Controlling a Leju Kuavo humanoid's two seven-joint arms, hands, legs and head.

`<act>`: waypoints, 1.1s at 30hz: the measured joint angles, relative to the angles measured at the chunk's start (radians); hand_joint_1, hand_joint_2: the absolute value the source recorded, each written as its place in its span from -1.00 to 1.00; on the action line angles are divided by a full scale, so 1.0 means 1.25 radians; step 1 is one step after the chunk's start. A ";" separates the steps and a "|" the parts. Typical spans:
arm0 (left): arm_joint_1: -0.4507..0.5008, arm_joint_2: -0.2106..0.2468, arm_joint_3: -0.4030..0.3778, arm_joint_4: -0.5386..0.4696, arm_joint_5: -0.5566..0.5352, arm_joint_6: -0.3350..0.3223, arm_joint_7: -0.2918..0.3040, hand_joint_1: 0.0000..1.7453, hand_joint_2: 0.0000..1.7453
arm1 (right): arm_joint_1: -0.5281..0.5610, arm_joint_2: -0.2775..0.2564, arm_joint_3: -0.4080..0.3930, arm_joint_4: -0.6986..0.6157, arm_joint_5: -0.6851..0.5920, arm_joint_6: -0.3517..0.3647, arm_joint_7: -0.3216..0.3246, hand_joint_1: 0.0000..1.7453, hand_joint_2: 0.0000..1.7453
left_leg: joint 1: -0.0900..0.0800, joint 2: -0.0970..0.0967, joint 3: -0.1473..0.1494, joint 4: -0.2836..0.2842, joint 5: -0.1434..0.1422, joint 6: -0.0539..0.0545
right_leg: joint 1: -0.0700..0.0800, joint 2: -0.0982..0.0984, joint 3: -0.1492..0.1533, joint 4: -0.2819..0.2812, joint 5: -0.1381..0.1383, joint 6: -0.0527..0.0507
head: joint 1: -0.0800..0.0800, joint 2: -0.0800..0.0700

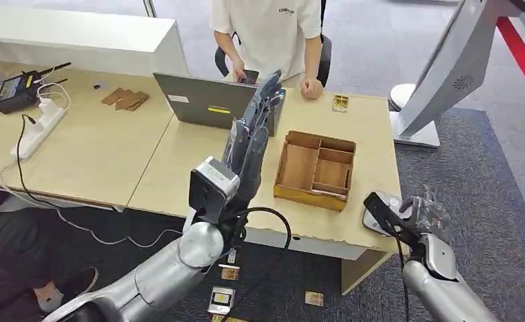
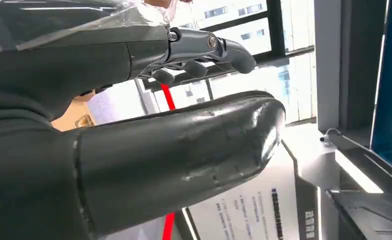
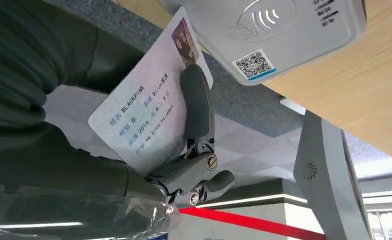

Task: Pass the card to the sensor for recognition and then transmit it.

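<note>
Already the right hand (image 3: 183, 150) pinches the white printed ID card (image 3: 143, 115), whose far end reaches just under the pale grey card reader (image 3: 274, 30) at the table edge. Far nearer than the left hand (image 1: 256, 124), raised and spread empty.

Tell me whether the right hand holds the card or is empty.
Holding it: the right hand has a finger pressed across the card, right beside the sensor.

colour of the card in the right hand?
The card is white with dark printed text and a small photo at one corner; the right wrist view shows it best, held by the right hand.
</note>
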State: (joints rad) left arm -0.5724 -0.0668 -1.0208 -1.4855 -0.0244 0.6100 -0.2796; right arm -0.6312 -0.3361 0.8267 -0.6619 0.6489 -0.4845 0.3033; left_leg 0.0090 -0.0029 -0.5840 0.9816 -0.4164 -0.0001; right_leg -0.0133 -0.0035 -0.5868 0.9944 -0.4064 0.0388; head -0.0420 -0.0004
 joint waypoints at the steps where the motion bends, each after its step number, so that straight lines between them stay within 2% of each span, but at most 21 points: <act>1: 0.000 0.000 -0.001 0.000 0.000 0.000 0.000 -1.00 -1.00 | 0.000 0.001 -0.002 0.003 0.000 -0.001 0.000 1.00 1.00 | 0.000 0.000 0.000 0.000 0.000 0.000 | 0.000 0.000 0.000 0.000 0.000 0.000 | 0.000 0.000; 33: 0.000 0.000 -0.003 0.000 0.002 -0.007 -0.001 -1.00 -1.00 | -0.001 0.014 -0.006 0.029 -0.009 -0.029 -0.001 1.00 1.00 | 0.000 0.000 0.000 0.000 0.000 0.000 | 0.000 0.000 0.000 0.000 0.000 0.000 | 0.000 0.000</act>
State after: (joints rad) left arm -0.5724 -0.0668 -1.0243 -1.4851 -0.0217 0.6012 -0.2808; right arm -0.6328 -0.3185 0.8186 -0.6252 0.6378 -0.5207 0.3025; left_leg 0.0090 -0.0028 -0.5839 0.9816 -0.4163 0.0000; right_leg -0.0134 -0.0035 -0.5867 0.9944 -0.4063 0.0388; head -0.0420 -0.0004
